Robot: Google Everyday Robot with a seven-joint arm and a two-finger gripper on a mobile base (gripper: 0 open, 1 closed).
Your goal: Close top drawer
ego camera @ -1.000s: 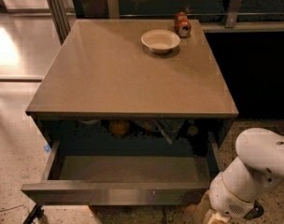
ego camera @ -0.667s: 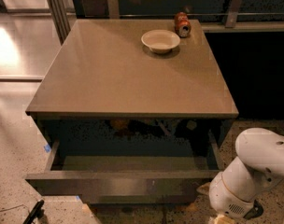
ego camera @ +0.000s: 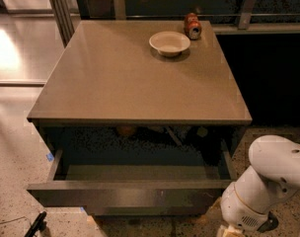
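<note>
Camera view: top drawer [ego camera: 130,197] open; pincer [ego camera: 36,224] likely bottom-right, cropped; state: cannot tell.

Top drawer [ego camera: 130,197] open; pincer [ego camera: 35,224] by its right corner.

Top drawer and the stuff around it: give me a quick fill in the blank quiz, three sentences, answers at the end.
1. The top drawer is pulled out and stands ___.
2. On the cabinet top, a red can sits next to a white ___.
3. The gripper is in view just below the robot's white arm, in the lower ___ corner of the camera view.

Missing words: open; bowl; right.
</note>
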